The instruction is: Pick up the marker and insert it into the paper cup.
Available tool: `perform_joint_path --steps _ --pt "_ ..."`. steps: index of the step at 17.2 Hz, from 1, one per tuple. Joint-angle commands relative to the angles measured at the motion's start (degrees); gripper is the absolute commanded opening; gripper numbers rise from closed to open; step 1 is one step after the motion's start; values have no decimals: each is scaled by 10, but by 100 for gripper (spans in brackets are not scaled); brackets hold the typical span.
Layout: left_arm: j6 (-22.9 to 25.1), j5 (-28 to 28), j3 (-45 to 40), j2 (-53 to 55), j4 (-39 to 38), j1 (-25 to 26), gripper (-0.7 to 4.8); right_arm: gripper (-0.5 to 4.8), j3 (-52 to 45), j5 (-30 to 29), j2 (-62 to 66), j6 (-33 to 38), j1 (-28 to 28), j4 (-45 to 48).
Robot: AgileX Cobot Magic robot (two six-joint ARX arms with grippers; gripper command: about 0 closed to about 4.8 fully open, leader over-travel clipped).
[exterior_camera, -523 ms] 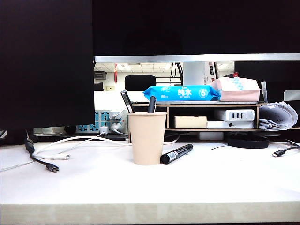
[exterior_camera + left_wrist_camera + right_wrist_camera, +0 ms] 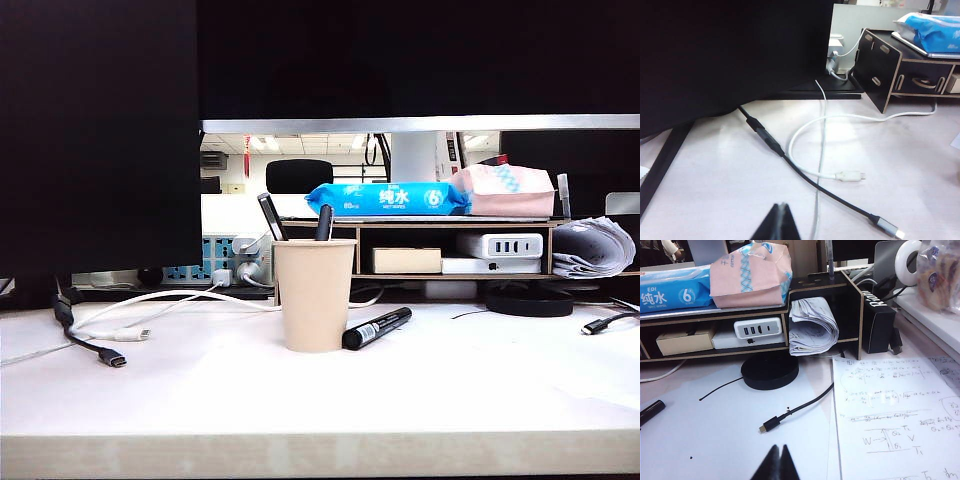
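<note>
At centre of the exterior view: cup [image 2: 314, 295] stands upright on the bench [image 2: 320, 400].
Cup contents: two dark pens rise above the rim, a slanted black-and-silver pen [image 2: 270, 216] at the left, a plain black pen [image 2: 324, 222] near the middle.
Cup form: plain beige paper, tapered, rolled rim, no print.
Marker: marker [image 2: 377, 328] lies flat on the bench just right of the cup's base, its near end close to the cup wall; whether they touch I cannot tell. Its tip also shows at the left edge of the right wrist view [image 2: 651, 412].
Marker form: thick black barrel, black cap, white printed label.
Shelf: black-edged wooden shelf [image 2: 450, 222] behind the cup; on top a blue wipes pack [image 2: 388, 198] and a pink soft pack [image 2: 502, 190]; inside, a white charger [image 2: 500, 245] and rolled papers [image 2: 592, 247].
Left pincer: left pincer [image 2: 780, 223] at the bottom centre of its wrist view, dark tips pressed together, holding nothing, above bare bench near a black cable [image 2: 805, 175] and a white cable [image 2: 812, 145].
Right pincer: right pincer [image 2: 779, 463] at the bottom centre of its wrist view, tips closed, holding nothing, well apart from the marker, beside a handwritten sheet [image 2: 895, 410].
Bench surface: pale, matte, light wood front edge.
</note>
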Motion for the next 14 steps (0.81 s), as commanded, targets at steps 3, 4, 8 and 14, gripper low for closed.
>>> perform_joint_path --steps 3,4,8,14 --pt "2 2 0 0 4 1 -6 -6 0 -25 0 154 2 13" --pt "2 2 0 0 4 1 -5 -6 2 -50 0 168 2 1" --pt "2 2 0 0 4 1 -6 -6 52 -137 63 210 21 -45" --pt "2 2 0 0 3 1 -6 -6 185 -171 389 210 96 12"
